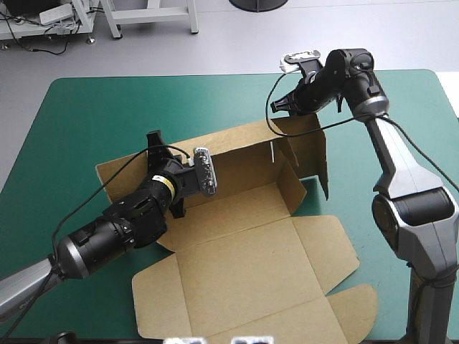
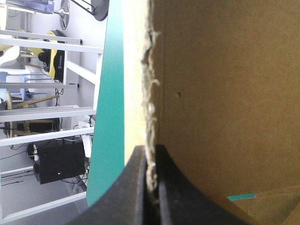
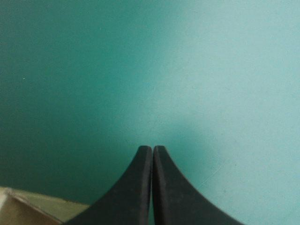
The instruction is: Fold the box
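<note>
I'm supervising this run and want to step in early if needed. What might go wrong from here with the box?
1. The left gripper is shut on a frayed edge of the box. A hard pull might tear the board or let it slip out.
2. The right gripper is shut on nothing, just above the raised wall. Unsupported, that wall may drop back flat.
</note>
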Action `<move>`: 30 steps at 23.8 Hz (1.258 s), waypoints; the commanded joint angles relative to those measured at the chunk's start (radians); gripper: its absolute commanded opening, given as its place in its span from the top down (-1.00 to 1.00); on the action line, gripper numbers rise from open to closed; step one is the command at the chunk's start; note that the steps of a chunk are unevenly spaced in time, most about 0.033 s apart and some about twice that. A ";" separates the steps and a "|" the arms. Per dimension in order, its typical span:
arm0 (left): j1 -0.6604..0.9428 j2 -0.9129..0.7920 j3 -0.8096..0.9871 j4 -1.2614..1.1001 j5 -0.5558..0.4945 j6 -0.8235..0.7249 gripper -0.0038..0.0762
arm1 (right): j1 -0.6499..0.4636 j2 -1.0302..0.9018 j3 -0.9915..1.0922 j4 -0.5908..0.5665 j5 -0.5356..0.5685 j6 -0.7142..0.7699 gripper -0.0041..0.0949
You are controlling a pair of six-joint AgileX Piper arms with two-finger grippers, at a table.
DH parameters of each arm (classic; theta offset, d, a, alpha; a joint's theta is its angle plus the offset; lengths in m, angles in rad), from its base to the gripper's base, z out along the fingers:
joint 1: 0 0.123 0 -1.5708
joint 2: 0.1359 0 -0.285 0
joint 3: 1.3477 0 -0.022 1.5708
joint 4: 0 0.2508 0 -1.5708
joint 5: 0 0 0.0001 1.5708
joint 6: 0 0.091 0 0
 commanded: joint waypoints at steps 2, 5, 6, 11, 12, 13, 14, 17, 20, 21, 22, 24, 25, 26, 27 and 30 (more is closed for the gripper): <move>-0.007 -0.023 -0.017 -0.028 -0.040 -0.014 0.92 | -0.010 -0.125 0.039 0.010 0.013 -0.001 0.93; -0.007 -0.023 -0.017 -0.030 -0.043 -0.021 0.92 | -0.011 -0.189 0.108 0.010 0.013 -0.001 0.93; -0.007 -0.023 -0.017 -0.033 -0.043 -0.021 0.92 | -0.018 -0.206 0.144 0.026 0.013 -0.008 0.93; -0.007 -0.023 -0.017 -0.038 -0.052 -0.021 0.92 | -0.057 -0.249 0.236 0.161 0.013 -0.068 0.93; -0.007 -0.023 -0.017 -0.040 -0.054 -0.021 0.92 | -0.068 -0.255 0.248 0.174 0.010 -0.075 0.93; -0.007 -0.023 -0.017 -0.040 -0.054 -0.021 0.92 | -0.072 -0.260 0.257 0.179 0.011 -0.082 0.93; -0.007 -0.023 -0.017 -0.040 -0.054 -0.021 0.92 | -0.074 -0.267 0.267 0.194 0.009 -0.096 0.93; -0.007 -0.023 -0.017 -0.042 -0.054 -0.021 0.92 | -0.081 -0.303 0.328 0.224 -0.032 -0.114 0.93; -0.007 -0.023 -0.017 -0.047 -0.054 -0.021 0.92 | -0.097 -0.378 0.471 0.262 -0.162 -0.154 0.93; -0.007 -0.023 -0.017 -0.047 -0.054 -0.021 0.92 | -0.103 -0.404 0.511 0.277 -0.196 -0.174 0.93; -0.007 -0.023 -0.017 -0.047 -0.054 -0.021 0.92 | -0.111 -0.430 0.570 0.314 -0.244 -0.205 0.93; -0.007 -0.023 -0.017 -0.047 -0.058 -0.021 0.92 | -0.122 -0.474 0.654 0.373 -0.306 -0.269 0.93; -0.007 -0.023 -0.017 -0.047 -0.061 -0.021 0.92 | -0.127 -0.491 0.697 0.401 -0.340 -0.301 0.93; -0.007 -0.023 -0.017 -0.047 -0.065 -0.021 0.92 | -0.132 -0.502 0.737 0.426 -0.365 -0.327 0.93; -0.007 -0.023 -0.017 -0.049 -0.065 -0.021 0.92 | -0.136 -0.514 0.774 0.453 -0.398 -0.358 0.93; -0.007 -0.023 -0.017 -0.059 -0.063 -0.021 0.92 | -0.142 -0.537 0.864 0.562 -0.469 -0.468 0.93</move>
